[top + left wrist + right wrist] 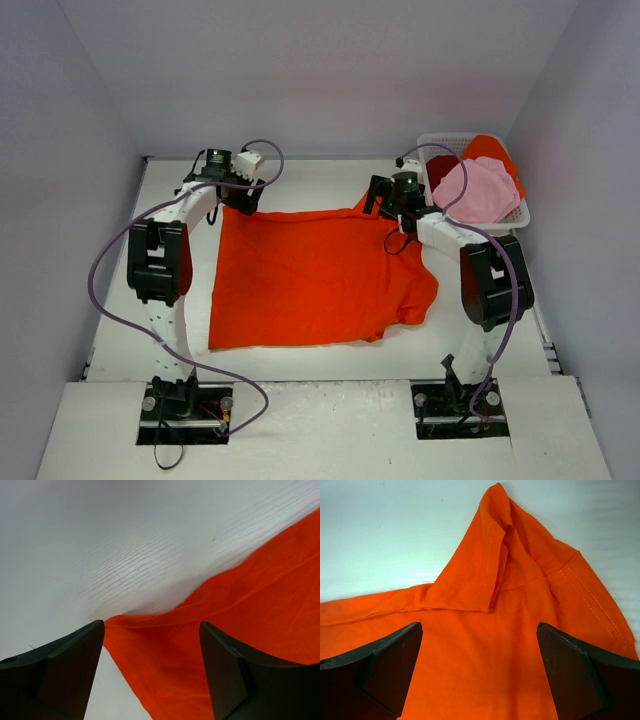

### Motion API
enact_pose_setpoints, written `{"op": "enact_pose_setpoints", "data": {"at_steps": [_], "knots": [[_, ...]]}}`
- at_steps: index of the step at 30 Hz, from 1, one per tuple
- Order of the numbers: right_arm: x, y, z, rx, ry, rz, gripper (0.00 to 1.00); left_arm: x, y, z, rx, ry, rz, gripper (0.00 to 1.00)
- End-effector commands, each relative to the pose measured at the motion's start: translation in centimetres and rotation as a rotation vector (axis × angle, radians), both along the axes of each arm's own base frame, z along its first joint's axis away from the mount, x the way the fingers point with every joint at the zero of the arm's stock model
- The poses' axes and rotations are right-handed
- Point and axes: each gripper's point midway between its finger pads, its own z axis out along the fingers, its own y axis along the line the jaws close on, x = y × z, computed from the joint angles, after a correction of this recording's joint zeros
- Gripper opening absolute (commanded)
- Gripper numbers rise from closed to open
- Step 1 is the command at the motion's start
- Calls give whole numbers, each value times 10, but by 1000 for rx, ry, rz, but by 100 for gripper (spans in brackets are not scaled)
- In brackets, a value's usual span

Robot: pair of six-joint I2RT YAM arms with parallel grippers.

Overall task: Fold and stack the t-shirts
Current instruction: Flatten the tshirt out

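A large bright orange-red t-shirt (310, 275) lies spread flat on the white table. My left gripper (238, 196) is open over its far left corner; in the left wrist view the hemmed corner (150, 645) lies between the fingers. My right gripper (392, 212) is open over the far right edge; in the right wrist view a bunched sleeve (505, 555) lies just beyond the fingers. A light pink t-shirt (478, 190), a dark red one (443, 168) and another orange one (492, 152) lie piled in the basket.
A white plastic lattice basket (520, 215) stands at the far right of the table, just to the right of my right gripper. Grey walls close in the table on three sides. Bare white table (300, 175) shows beyond the shirt.
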Motion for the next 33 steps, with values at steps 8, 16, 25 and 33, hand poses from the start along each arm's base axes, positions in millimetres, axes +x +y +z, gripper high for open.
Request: {"op": "enact_pose_setpoints", "data": {"at_steps": [8,16,25,33], "knots": [[9,3,26,13,-72,-16,95,4,-6,15,-23,-40,-39,70],[8,3,23,7,-69,-19,95,5,-6,6,-21,-16,-40,70],[11,0,19,-4,-63,-25,95,7,-8,-10,-25,16,-43,70],[9,0,12,-8,-51,-25,95,9,-8,-17,-27,27,-43,70]]}}
